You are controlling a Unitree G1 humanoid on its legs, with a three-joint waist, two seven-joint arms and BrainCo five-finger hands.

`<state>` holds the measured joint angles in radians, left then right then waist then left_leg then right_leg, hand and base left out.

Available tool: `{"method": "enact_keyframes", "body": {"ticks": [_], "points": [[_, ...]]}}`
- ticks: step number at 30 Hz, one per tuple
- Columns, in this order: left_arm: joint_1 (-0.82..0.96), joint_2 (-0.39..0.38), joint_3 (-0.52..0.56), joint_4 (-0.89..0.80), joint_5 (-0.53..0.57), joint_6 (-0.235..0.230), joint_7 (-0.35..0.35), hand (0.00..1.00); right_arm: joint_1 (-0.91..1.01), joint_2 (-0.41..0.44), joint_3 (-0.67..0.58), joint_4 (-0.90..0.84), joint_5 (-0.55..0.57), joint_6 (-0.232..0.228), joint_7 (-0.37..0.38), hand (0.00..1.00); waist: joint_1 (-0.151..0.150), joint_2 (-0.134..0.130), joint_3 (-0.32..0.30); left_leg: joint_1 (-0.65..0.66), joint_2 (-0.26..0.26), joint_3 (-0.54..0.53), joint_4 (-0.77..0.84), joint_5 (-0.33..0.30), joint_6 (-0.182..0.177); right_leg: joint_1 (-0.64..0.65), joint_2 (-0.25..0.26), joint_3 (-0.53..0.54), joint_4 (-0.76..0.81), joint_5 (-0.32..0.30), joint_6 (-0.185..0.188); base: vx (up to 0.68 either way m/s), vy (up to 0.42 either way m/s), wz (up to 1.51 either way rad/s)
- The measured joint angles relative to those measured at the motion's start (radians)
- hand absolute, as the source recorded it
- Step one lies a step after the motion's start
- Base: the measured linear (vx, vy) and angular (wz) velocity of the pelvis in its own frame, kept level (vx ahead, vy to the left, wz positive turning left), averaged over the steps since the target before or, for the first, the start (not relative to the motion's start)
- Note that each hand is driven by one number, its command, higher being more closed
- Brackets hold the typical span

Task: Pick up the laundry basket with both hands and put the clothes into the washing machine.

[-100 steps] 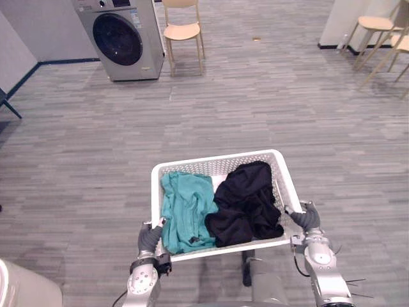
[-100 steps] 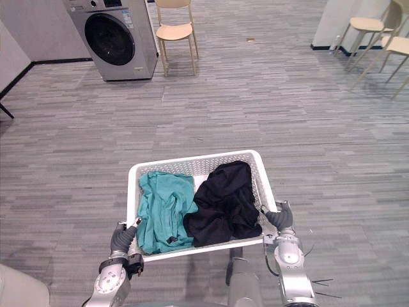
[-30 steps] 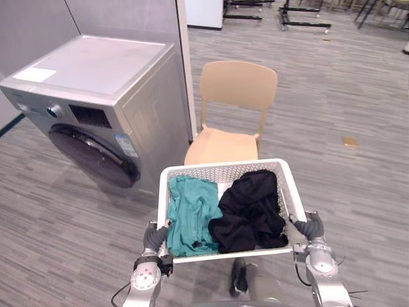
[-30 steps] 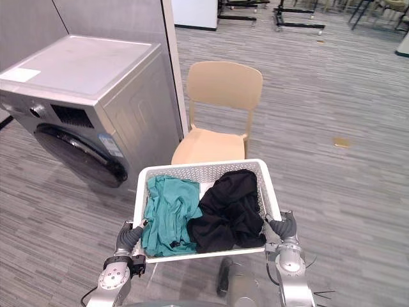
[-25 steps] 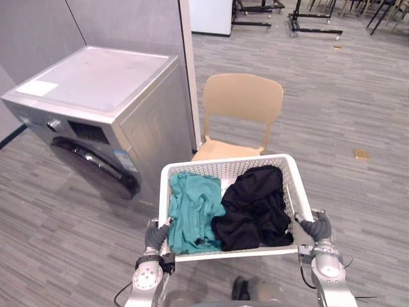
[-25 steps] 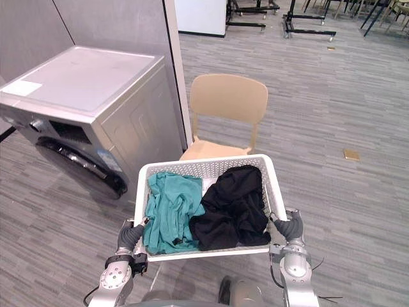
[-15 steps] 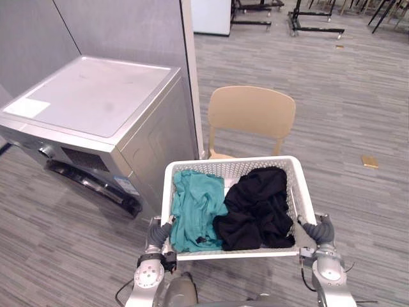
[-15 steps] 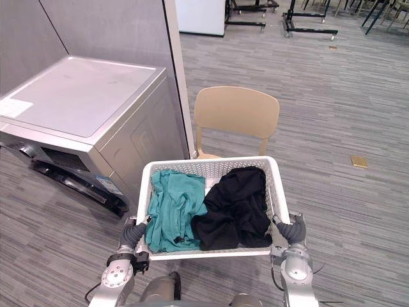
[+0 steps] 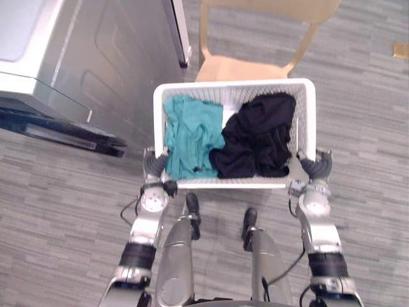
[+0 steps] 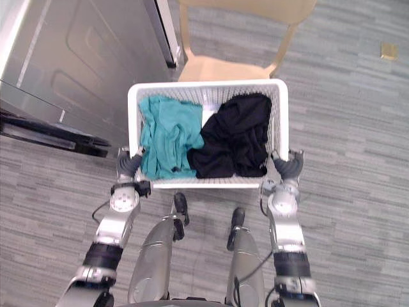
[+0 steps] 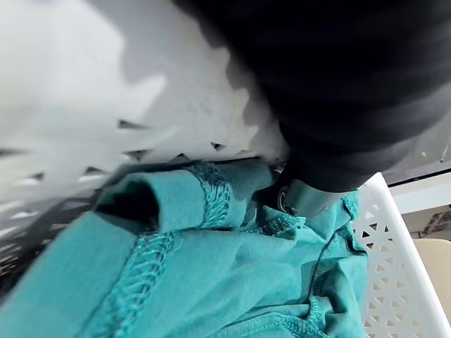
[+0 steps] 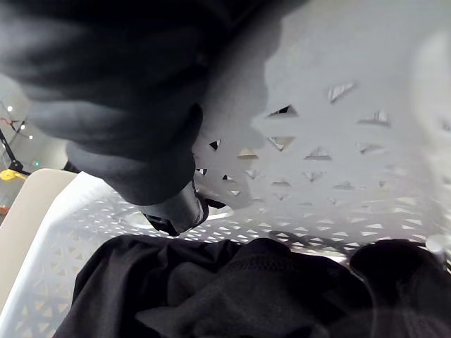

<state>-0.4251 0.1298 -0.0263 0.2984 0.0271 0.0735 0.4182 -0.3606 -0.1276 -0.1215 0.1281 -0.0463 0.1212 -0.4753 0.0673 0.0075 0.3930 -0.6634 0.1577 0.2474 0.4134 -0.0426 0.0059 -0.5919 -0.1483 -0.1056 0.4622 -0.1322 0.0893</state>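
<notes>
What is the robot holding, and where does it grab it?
The white laundry basket: left hand on its left rim, right hand on its right rim.

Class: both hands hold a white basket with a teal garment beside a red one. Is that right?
No. The left eye view shows a black garment, not red, beside the teal garment. The left hand and right hand do hold the white basket.

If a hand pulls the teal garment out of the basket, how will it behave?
The teal garment lies crumpled in soft folds in the basket, so it will probably hang limp and feel light. It touches the black garment, which might drag along. Its stitched hems suggest thin knit, likely easy to pinch.
</notes>
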Motion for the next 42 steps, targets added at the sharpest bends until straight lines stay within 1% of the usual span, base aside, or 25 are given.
{"method": "enact_keyframes", "body": {"ticks": [1,2,3,4,6,8,9,10,11,15,16,19,22,24,28,30,33,34,36,38,39,40,41,42], "points": [[-0.037,0.011,0.004,0.02,-0.011,0.0,0.003,1.0,-0.037,-0.003,-0.001,0.017,0.008,0.0,-0.007,1.0,0.0,0.001,0.012,-0.013,0.001,-0.001,0.002,0.002,-0.001,-0.013,0.001,0.001,0.003,0.003,0.0,-0.08,-0.018,-0.01],[-0.104,0.027,0.024,0.049,-0.022,0.0,0.004,1.0,-0.105,-0.003,-0.008,0.043,0.019,0.0,-0.015,1.0,-0.002,0.001,0.036,-0.036,0.002,-0.002,0.006,0.008,0.003,-0.037,0.003,0.004,0.009,0.008,-0.001,-0.07,-0.017,0.0],[-0.159,0.039,0.038,0.069,-0.027,0.001,0.004,1.0,-0.154,-0.003,-0.015,0.053,0.032,0.0,-0.025,1.0,-0.002,0.003,0.047,-0.064,0.002,-0.002,0.006,0.021,0.007,-0.065,0.003,0.008,0.009,0.014,-0.002,-0.05,-0.013,0.01],[-0.182,0.045,0.042,0.076,-0.032,0.001,0.004,0.0,-0.172,-0.002,-0.021,0.053,0.038,0.0,-0.027,0.0,-0.002,0.003,0.051,-0.079,0.002,-0.003,0.006,0.024,0.008,-0.079,0.004,0.008,0.01,0.017,-0.002,0.0,-0.011,0.03],[-0.255,0.051,0.066,0.1,-0.057,0.001,0.008,0.0,-0.237,0.005,-0.038,0.054,0.059,0.0,-0.047,0.0,-0.003,0.003,0.082,-0.102,0.002,-0.004,0.009,0.03,0.013,-0.1,0.003,0.007,0.011,0.019,-0.003,0.03,-0.013,0.04],[-0.287,0.053,0.079,0.126,-0.067,0.003,0.043,0.0,-0.274,0.022,-0.05,0.054,0.089,-0.001,-0.055,0.0,-0.01,0.001,0.095,-0.104,0.001,-0.004,0.009,0.03,0.013,-0.101,0.003,0.009,0.01,0.019,-0.003,0.04,-0.012,0.01],[-0.293,0.053,0.082,0.133,-0.077,0.003,0.051,0.0,-0.285,0.033,-0.056,0.054,0.098,-0.006,-0.062,0.0,-0.011,0.001,0.096,-0.104,0.001,-0.003,0.008,0.03,0.013,-0.102,0.004,0.01,0.009,0.019,-0.003,0.06,-0.024,-0.01],[-0.3,0.051,0.094,0.14,-0.106,0.004,0.071,0.0,-0.31,0.062,-0.077,0.055,0.122,-0.022,-0.082,0.0,-0.02,0.001,0.096,-0.106,0.001,-0.001,0.006,0.03,0.013,-0.105,0.005,0.013,0.008,0.019,-0.003,0.05,-0.023,-0.02],[-0.305,0.05,0.111,0.14,-0.118,0.004,0.083,0.0,-0.32,0.071,-0.078,0.056,0.129,-0.032,-0.091,0.0,-0.027,0.0,0.096,-0.108,0.001,-0.001,0.005,0.03,0.013,-0.107,0.005,0.015,0.008,0.019,-0.003,0.05,-0.024,-0.02],[-0.347,0.053,0.119,0.134,-0.153,-0.016,0.111,0.0,-0.322,0.083,-0.081,0.055,0.147,-0.064,-0.09,0.0,-0.027,0.0,0.096,-0.108,0.001,-0.001,-0.002,0.033,0.008,-0.109,0.011,0.019,0.004,0.019,-0.003,0.01,-0.022,-0.01],[-0.357,0.053,0.119,0.129,-0.153,-0.034,0.111,0.0,-0.321,0.089,-0.09,0.053,0.154,-0.074,-0.09,0.0,-0.027,0.0,0.096,-0.107,0.001,-0.003,-0.01,0.039,0.005,-0.11,0.011,0.019,0.003,0.02,-0.004,0.0,-0.04,0.05],[-0.35,0.053,0.128,0.079,-0.153,-0.052,0.114,0.0,-0.306,0.1,-0.113,0.048,0.154,-0.078,-0.092,0.0,-0.025,0.0,0.096,-0.103,0.0,-0.004,-0.023,0.047,0.004,-0.109,0.012,0.018,0.001,0.022,-0.008,0.0,-0.023,0.03],[-0.295,0.05,0.155,0.025,-0.166,-0.073,0.118,0.0,-0.241,0.114,-0.117,-0.002,0.156,-0.09,-0.093,0.0,-0.026,0.0,0.096,-0.092,0.0,-0.001,-0.03,0.05,0.004,-0.104,0.012,0.02,0.001,0.023,-0.009,0.01,-0.038,-0.01],[-0.238,0.037,0.205,-0.013,-0.173,-0.084,0.13,0.0,-0.179,0.115,-0.148,-0.051,0.155,-0.103,-0.092,0.0,-0.026,0.0,0.096,-0.079,-0.002,-0.002,-0.034,0.05,0.004,-0.09,0.01,0.019,0.001,0.022,-0.009,0.02,-0.037,0.01],[-0.122,0.029,0.247,-0.077,-0.173,-0.104,0.132,0.0,-0.1,0.094,-0.185,-0.118,0.153,-0.121,-0.092,0.0,-0.029,0.0,0.096,-0.048,-0.005,-0.001,-0.052,0.05,0.003,-0.062,0.009,0.016,-0.009,0.022,-0.009,0.01,-0.02,0.02],[-0.039,0.009,0.276,-0.131,-0.179,-0.117,0.13,0.0,-0.045,0.074,-0.194,-0.155,0.147,-0.124,-0.089,0.0,-0.027,0.0,0.096,-0.034,-0.006,-0.003,-0.064,0.051,0.0,-0.05,0.009,0.011,-0.013,0.021,-0.011,0.01,-0.051,0.05],[0.052,-0.023,0.278,-0.177,-0.184,-0.128,0.126,0.0,0.019,0.071,-0.188,-0.193,0.111,-0.128,-0.072,0.0,-0.026,0.0,0.096,-0.02,-0.006,-0.01,-0.064,0.052,0.0,-0.03,0.008,0.002,-0.014,0.019,-0.014,0.02,-0.046,0.06],[0.089,-0.049,0.277,-0.191,-0.184,-0.129,0.124,0.0,0.058,0.068,-0.177,-0.214,0.098,-0.133,-0.061,0.0,-0.024,0.0,0.096,-0.008,-0.006,-0.015,-0.064,0.051,-0.001,-0.014,0.007,-0.004,-0.015,0.016,-0.018,0.04,-0.046,0.11],[0.16,-0.083,0.27,-0.212,-0.194,-0.132,0.092,0.0,0.124,0.066,-0.16,-0.242,0.06,-0.137,-0.03,0.0,-0.024,-0.001,0.095,0.015,-0.007,-0.023,-0.065,0.05,-0.002,0.02,0.005,-0.015,-0.022,0.012,-0.02,0.06,-0.049,0.12],[0.272,-0.121,0.237,-0.215,-0.202,-0.14,0.034,0.0,0.237,0.064,-0.131,-0.245,0.024,-0.136,0.021,0.0,-0.022,-0.003,0.094,0.072,-0.012,-0.029,-0.072,0.042,-0.013,0.086,0.004,-0.031,-0.029,-0.001,-0.021,0.05,-0.043,0.16],[0.301,-0.128,0.228,-0.215,-0.216,-0.14,0.014,0.0,0.27,0.065,-0.127,-0.245,0.016,-0.134,0.038,0.0,-0.022,-0.004,0.094,0.09,-0.016,-0.032,-0.075,0.038,-0.017,0.104,0.001,-0.033,-0.027,-0.009,-0.018,0.05,-0.042,0.22],[0.365,-0.14,0.215,-0.214,-0.233,-0.14,-0.025,0.0,0.332,0.065,-0.119,-0.232,0.002,-0.132,0.068,0.0,-0.022,-0.005,0.092,0.128,-0.023,-0.038,-0.084,0.026,-0.019,0.145,-0.012,-0.042,-0.025,-0.026,-0.02,0.05,-0.049,0.22],[0.432,-0.147,0.212,-0.206,-0.233,-0.139,-0.058,0.0,0.385,0.066,-0.111,-0.195,-0.004,-0.127,0.095,0.0,-0.022,-0.01,0.077,0.161,-0.026,-0.039,-0.085,0.014,-0.021,0.182,-0.012,-0.05,-0.023,-0.046,-0.018,0.04,-0.054,0.23],[0.465,-0.149,0.213,-0.198,-0.233,-0.137,-0.073,0.0,0.409,0.067,-0.11,-0.169,-0.005,-0.122,0.11,0.0,-0.023,-0.013,0.056,0.169,-0.028,-0.041,-0.086,0.011,-0.02,0.193,-0.013,-0.056,-0.023,-0.051,-0.018,0.07,-0.063,0.24]]}}
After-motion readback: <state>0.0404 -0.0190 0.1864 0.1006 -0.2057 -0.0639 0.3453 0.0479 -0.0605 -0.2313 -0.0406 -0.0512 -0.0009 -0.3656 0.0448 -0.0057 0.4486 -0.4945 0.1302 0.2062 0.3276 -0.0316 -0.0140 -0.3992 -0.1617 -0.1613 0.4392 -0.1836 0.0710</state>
